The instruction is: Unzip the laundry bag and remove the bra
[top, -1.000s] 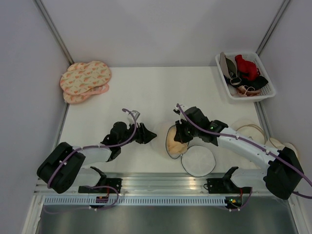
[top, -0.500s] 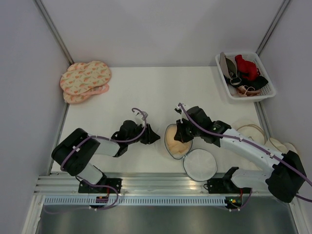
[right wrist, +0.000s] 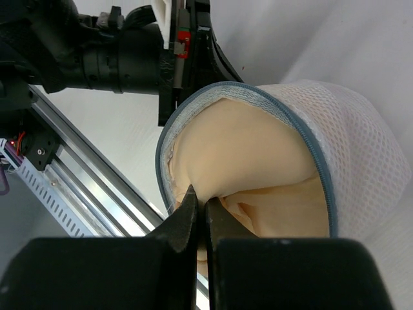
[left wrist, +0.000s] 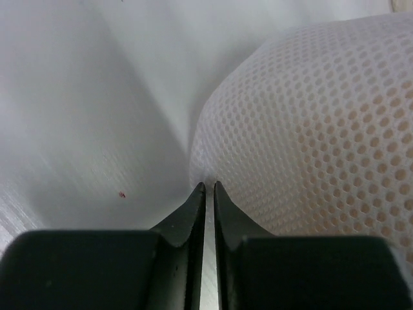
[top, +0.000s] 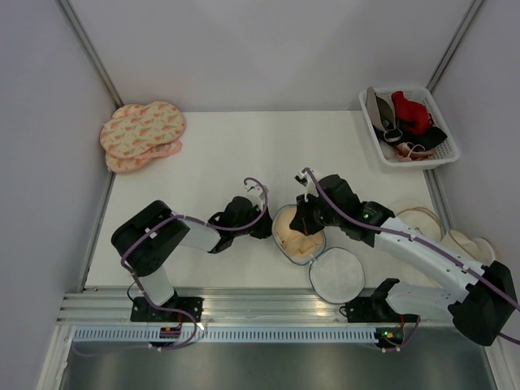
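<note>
Bag (left wrist: 310,142) sits unzipped at the near middle of the table (top: 244,154), between both grippers. The grey-rimmed half faces up. The lid (top: 337,275) lies flat just near-right of it, touching. Bra (right wrist: 245,148) is in the open half, its peach cup filling it up to the rim. Right gripper (right wrist: 200,197) is raised above the opening with jaws clamped tight on a fold of bra cloth. Left gripper (left wrist: 208,186) butts the bag's left side. Its jaws are down to a hairline slit, tips right on the mesh fold at the bag's base, so it reads as a pinch on the bag. Versus 1 s ago: the left gripper has come right, from just off the bag's white edge to hard against the grey rim. The left arm's big link has swung in from the far left toward the middle. The open half has nudged slightly right, and the lid has slid a bit right and nearer. Slightly more peach shows. The right gripper has risen a little, same spot over the cup. Unchanged: basket (top: 424,161) back right with the red garment (top: 410,110) and black garment (top: 431,134), pink pouches (top: 142,130) back left, cream pouches (top: 418,218) at the right edge.
</note>
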Action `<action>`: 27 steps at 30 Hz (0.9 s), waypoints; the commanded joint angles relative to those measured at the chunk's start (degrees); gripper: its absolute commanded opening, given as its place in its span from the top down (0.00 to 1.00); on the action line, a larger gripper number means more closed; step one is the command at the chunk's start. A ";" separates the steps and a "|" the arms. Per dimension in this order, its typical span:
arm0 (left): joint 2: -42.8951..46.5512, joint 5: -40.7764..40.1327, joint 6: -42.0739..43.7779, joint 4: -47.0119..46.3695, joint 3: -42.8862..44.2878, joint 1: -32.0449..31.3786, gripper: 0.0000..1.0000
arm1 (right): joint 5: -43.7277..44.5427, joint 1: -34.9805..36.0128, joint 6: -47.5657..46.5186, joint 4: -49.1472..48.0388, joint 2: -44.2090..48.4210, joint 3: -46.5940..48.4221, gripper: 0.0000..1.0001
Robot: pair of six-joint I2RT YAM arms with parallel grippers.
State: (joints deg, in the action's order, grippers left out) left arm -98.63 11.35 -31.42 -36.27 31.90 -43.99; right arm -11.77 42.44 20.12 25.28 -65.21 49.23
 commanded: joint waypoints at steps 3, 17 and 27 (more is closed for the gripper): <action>-3.93 -4.41 2.06 6.21 2.29 -1.01 0.90 | 1.30 -0.51 0.62 -1.02 4.12 4.81 0.99; -7.02 -4.41 0.66 5.60 3.08 -2.86 0.98 | 21.58 -2.44 3.00 -6.20 14.85 12.45 1.00; -2.19 -2.39 0.13 9.10 3.87 -3.03 0.98 | 41.91 -17.89 2.64 -4.97 -3.76 28.98 1.00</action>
State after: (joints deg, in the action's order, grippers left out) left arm -102.02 9.06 -31.51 -35.66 36.05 -46.30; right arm 21.50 30.46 22.52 21.61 -65.08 74.50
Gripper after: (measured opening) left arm 0.025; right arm 0.021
